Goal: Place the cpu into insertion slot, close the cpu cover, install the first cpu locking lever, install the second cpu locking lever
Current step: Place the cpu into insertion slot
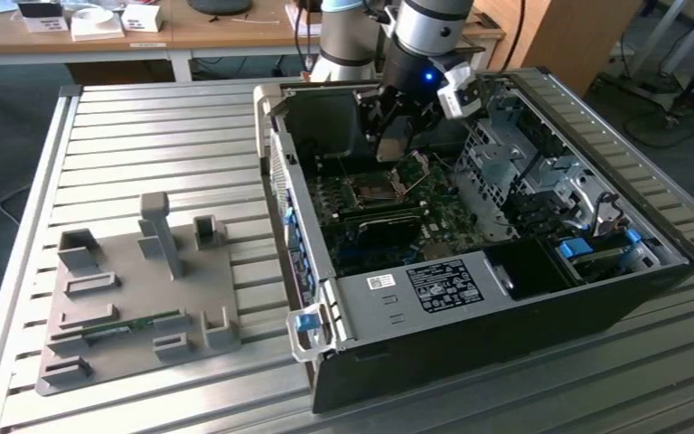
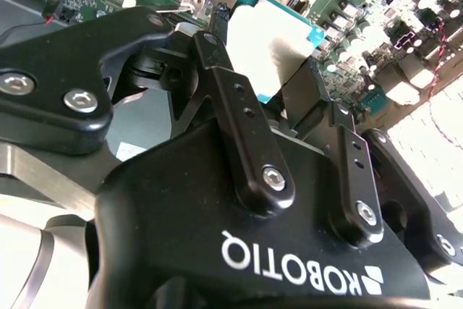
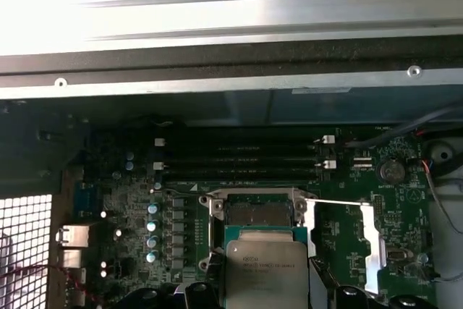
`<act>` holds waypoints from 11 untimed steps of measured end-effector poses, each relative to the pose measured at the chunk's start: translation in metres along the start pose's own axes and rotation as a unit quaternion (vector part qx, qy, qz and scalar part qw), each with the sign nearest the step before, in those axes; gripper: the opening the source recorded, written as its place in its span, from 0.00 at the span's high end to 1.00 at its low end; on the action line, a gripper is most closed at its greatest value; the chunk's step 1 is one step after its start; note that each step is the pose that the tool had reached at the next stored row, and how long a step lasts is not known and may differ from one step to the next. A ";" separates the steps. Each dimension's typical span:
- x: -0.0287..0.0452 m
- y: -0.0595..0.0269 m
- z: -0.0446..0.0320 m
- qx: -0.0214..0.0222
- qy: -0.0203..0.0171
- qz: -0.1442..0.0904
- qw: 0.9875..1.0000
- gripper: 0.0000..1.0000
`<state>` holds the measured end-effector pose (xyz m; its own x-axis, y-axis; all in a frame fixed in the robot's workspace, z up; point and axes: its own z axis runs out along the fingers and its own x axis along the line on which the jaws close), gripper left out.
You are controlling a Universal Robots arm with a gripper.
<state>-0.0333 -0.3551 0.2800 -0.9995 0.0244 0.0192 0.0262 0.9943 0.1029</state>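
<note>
gripper (image 1: 389,149) is inside the open pc case (image 1: 480,307), at 12 o'clock of the motherboard (image 1: 383,221) in the exterior view

pincer part open on the cpu (image 2: 282,30): both black fingers (image 2: 242,117) clamp it by opposite edges, silvery lid facing the second wrist view, teal substrate edge showing

in the first wrist view the cpu (image 3: 266,271) hangs just short of the insertion slot (image 3: 257,211), lid up, not seated; slot is open and its contact field is bare

cpu cover (image 3: 367,229) is folded back beside the slot, not closed; in the exterior view it stands tilted up at about 2 o'clock of the slot

print:
- white brand lettering on the gripper body (image 2: 300,269), upside down in the second wrist view
- fine engraved text on the cpu lid in the first wrist view, too small to make out
- white label stickers (image 1: 447,283) on the silver-grey housing, at 6 o'clock of the board in the exterior view

grey fixture plate (image 1: 130,307) lies on the slatted metal table (image 1: 142,136) at 9 o'clock of the case, well apart

memory slots (image 3: 239,157) and a coin cell (image 3: 391,170) are near the slot
</note>
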 end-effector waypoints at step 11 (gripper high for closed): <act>-0.0004 -0.0021 0.0198 0.000 0.000 0.000 1.000 0.46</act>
<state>-0.0333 -0.3552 0.2601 -0.9995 0.0244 0.0193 0.0262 0.9944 0.1027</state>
